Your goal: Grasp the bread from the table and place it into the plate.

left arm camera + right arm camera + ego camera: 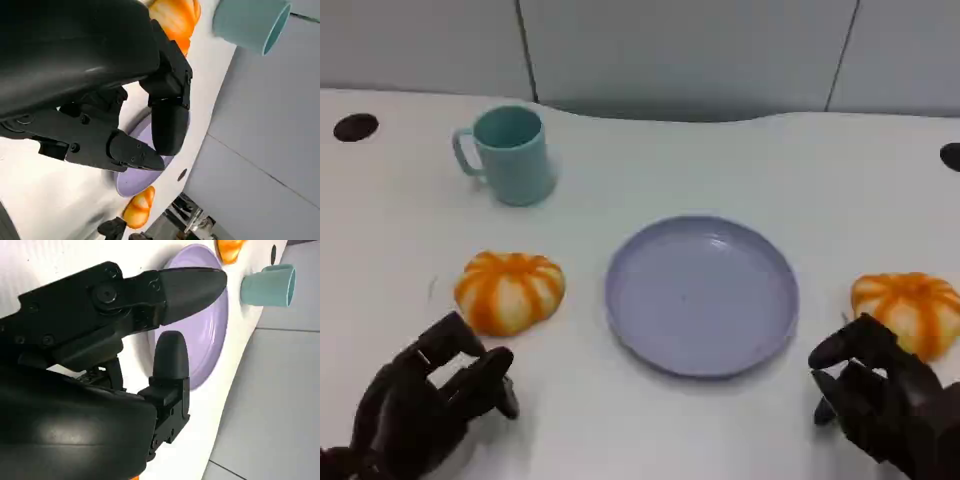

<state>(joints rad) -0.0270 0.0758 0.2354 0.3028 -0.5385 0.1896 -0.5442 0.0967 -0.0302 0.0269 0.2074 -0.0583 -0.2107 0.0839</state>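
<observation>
Two orange, pumpkin-shaped bread rolls lie on the white table: one bread (pixel 510 290) left of the lilac plate (pixel 700 295), another bread (pixel 910 310) at the right edge. The plate holds nothing. My left hand (pixel 425 405) hovers just below the left bread, fingers nearly closed and holding nothing. My right hand (pixel 880 400) sits just below the right bread, fingers apart, also holding nothing. The left wrist view shows my left hand (pixel 125 120), the near bread (pixel 175 20), the plate (pixel 132 177) and the far bread (pixel 137 207). The right wrist view shows my right hand (pixel 150 325) with the plate (pixel 210 340) beyond it.
A teal mug (pixel 510 155) stands behind the left bread, handle to the left. Dark round holes (pixel 355 127) mark the table's far corners. A grey wall runs behind the table.
</observation>
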